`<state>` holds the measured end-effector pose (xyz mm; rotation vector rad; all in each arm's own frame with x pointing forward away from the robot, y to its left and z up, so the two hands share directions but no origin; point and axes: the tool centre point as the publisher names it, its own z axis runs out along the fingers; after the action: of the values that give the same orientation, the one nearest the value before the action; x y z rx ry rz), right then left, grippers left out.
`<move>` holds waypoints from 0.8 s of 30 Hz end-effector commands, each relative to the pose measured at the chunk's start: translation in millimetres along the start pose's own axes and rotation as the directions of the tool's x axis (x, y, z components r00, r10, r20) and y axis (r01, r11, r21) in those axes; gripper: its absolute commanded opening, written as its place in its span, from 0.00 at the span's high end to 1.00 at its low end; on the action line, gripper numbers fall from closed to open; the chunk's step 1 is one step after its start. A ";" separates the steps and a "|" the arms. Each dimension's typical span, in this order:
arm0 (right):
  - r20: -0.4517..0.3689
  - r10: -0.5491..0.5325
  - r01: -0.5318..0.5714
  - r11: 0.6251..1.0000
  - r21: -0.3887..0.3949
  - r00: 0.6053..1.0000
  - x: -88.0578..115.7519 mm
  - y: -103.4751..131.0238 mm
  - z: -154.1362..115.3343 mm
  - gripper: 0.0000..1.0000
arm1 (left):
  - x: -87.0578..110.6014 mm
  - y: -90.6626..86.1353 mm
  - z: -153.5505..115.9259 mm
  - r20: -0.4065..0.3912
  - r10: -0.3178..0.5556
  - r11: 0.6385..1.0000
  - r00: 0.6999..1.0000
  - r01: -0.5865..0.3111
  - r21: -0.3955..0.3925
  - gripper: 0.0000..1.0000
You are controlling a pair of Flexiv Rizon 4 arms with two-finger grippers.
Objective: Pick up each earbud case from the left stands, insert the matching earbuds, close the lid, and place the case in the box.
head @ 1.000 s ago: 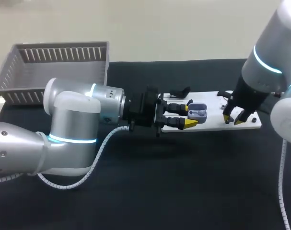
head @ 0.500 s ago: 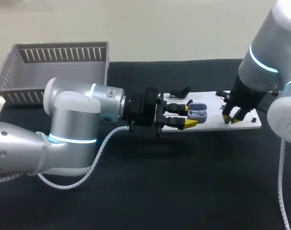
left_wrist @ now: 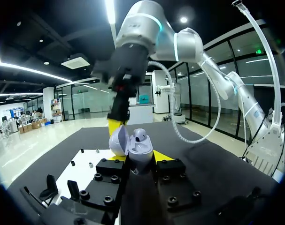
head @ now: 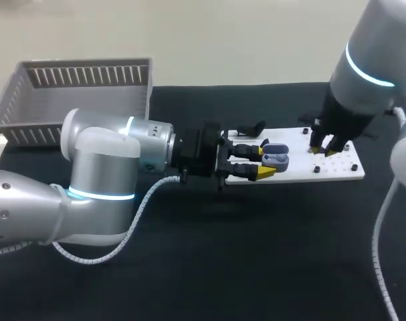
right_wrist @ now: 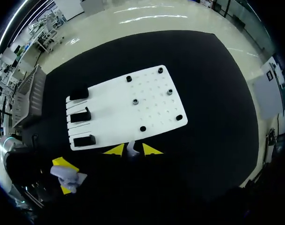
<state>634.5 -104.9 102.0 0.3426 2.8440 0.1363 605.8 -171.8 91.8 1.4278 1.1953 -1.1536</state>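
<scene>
Two arms are over the black tabletop (head: 256, 267). The left arm (head: 102, 167) lies stretched out level from the left side. Its left fingers (head: 265, 172) point sideways at the white board (head: 303, 170) and are clamped from both sides on the earbud case (head: 276, 156), by the board's stand end. The right arm (head: 363, 73) comes down steeply from the right. Its right fingers (right_wrist: 151, 150) hang over the board's other end, set narrow, with a small pale earbud (right_wrist: 131, 149) pinched between them.

The case is a rounded grey-lilac shell with its lid (left_wrist: 119, 142) swung open. The left wrist view looks inside it, where a pale rounded piece (left_wrist: 140, 137) with a dark spot sits in the body. The right wrist view alone takes in the whole board from above, with three black stands (right_wrist: 81, 116) at one end and small dark pegs (right_wrist: 135, 101) at the other. The slatted grey box (head: 75, 93) stands at the tabletop's far left corner.
</scene>
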 end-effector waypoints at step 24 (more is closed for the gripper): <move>-0.075 -0.386 0.388 0.922 0.009 0.919 67.0 77.3 -93.8 1.00 | 0.8 -1.7 0.2 0.003 0.003 1.000 1.000 -0.003 -0.007 1.00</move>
<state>555.1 -30.5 189.5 -0.2201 2.8743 0.0587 605.8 -171.8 91.8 1.4278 1.1954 -1.1537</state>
